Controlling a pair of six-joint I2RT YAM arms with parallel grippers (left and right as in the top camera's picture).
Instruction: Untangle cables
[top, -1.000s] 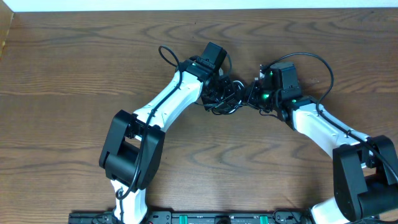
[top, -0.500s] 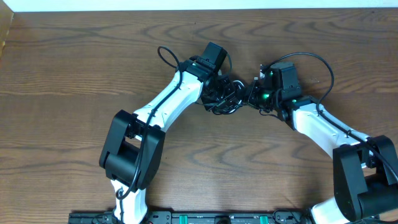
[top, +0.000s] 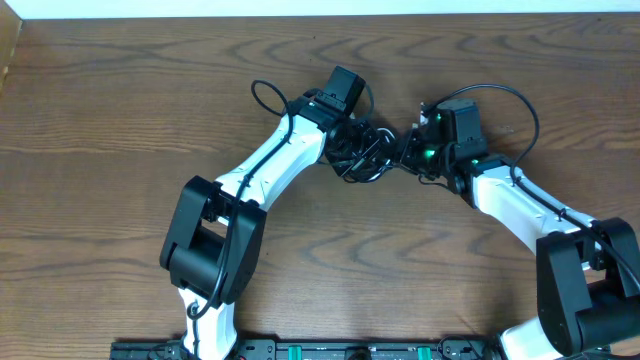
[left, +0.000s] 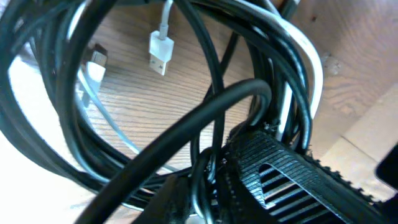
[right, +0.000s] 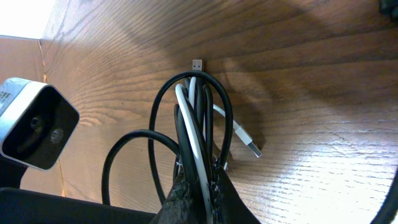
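**Q:** What differs from a second ago, taking the largest thing first?

**A:** The table (top: 120, 80) looks the same. The left arm (top: 270, 160) and right arm (top: 520, 205) keep their poses and meet at the upper centre of the overhead view. Only the left arm's wrist shifts a trace. The cables (top: 368, 158) sit between the two wrists as one dark knot, looking much the same as before.

**Q:** How do the grippers stand?

**A:** The right gripper (right: 196, 194), at the bottom centre of its wrist view, is closed tight on the bundle. Black loops and a white cable (right: 194, 140) rise from between its fingers. The left gripper (top: 350, 150) has strands running past its ribbed finger at the lower right of its wrist view. Whether it is clamped on them cannot be told.

**Q:** What does this mean for the task?

**A:** As a judgement, very little has been gained. No strand lies apart from the rest and the loops are nested together, so the untangling seems barely begun. Pulling on both sides of the same knot could tighten it.

**Q:** Is there any writing or brand?

**A:** None can be read. The smallest clear detail is a white plug (left: 160, 46) at the upper left of the left wrist view, and it shows no legible mark.
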